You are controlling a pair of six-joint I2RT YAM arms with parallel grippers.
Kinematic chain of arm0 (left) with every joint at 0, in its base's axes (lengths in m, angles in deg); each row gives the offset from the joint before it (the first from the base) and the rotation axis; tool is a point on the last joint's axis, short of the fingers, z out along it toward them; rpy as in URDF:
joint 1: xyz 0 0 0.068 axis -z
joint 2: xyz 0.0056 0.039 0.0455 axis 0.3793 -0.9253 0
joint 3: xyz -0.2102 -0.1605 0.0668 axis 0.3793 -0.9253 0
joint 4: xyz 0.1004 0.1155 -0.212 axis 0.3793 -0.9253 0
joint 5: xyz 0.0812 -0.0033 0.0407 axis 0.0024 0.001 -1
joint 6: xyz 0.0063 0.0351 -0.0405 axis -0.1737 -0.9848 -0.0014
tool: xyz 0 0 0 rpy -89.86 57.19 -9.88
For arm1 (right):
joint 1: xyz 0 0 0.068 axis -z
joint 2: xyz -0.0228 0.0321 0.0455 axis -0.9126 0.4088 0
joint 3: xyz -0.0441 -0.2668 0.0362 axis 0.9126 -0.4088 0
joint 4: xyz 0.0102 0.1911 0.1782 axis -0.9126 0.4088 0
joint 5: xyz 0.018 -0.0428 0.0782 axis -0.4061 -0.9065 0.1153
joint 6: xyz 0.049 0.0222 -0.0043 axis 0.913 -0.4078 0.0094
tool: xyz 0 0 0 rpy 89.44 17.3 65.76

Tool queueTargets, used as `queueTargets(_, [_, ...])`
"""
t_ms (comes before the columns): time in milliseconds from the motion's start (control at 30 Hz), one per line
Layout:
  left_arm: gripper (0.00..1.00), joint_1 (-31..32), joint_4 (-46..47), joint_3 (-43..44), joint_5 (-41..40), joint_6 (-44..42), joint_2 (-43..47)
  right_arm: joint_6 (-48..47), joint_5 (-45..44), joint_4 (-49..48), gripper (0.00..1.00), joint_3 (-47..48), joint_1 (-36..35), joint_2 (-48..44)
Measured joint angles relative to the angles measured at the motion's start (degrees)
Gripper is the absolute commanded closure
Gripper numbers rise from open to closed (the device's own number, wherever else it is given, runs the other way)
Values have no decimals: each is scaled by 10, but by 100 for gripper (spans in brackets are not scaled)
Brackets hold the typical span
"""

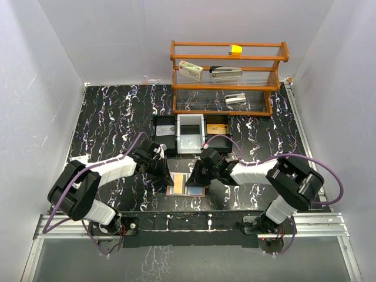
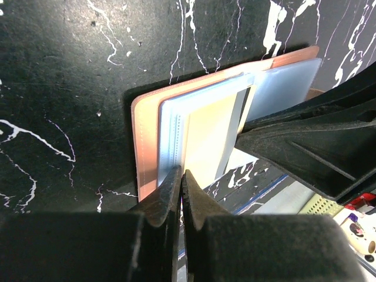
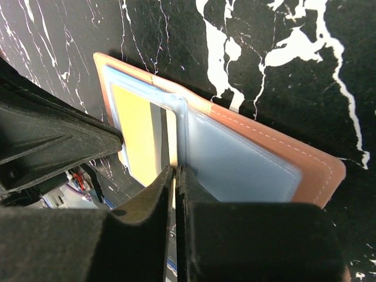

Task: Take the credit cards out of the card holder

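Lying open on the black, white-veined table (image 1: 111, 117), the card holder (image 1: 187, 183) sits at the near middle of the surface, between the two grippers and just in front of a row of small black and white trays (image 1: 191, 134). Its outer cover is a smooth, salmon-brown, leather-like skin with rounded corners and a line of pale stitching along the rim. Inside are pale blue-grey, slightly glossy plastic sleeves, flat and see-through. One sleeve holds a yellow card (image 3: 136, 132) with a dark stripe (image 3: 157, 132) running down it.

The left gripper (image 2: 182, 173) reaches in from one side, its matte black fingers (image 2: 163, 197) pressed together, tips touching the holder's edge by the yellow card. The right gripper (image 3: 176, 169) meets it from the other side, its fingers (image 3: 151, 197) likewise closed tight, tips resting where the card's sleeve meets the next one. Whether either pair has caught a sleeve edge or a card between its tips cannot be told. Behind the trays stands an orange-brown wooden rack (image 1: 229, 59) with ribbed clear shelves.
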Motion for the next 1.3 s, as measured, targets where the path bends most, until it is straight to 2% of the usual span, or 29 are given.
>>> queueTargets(667, [99, 2, -17, 4, -16, -9, 0, -52, -14, 69, 97, 17, 7, -20])
queueTargets(867, [78, 3, -35, 5, -49, -17, 49, -52, -16, 79, 97, 22, 7, -20])
queueTargets(1000, [72, 3, -29, 17, -49, -19, 82, -52, -16, 79, 97, 22, 7, -20])
queueTargets(1133, [73, 7, 2, 29, -17, -19, 71, -52, -16, 79, 97, 22, 7, -20])
queueTargets(1300, [83, 19, 18, 41, 7, -19, 12, -52, -16, 79, 96, 22, 8, -20])
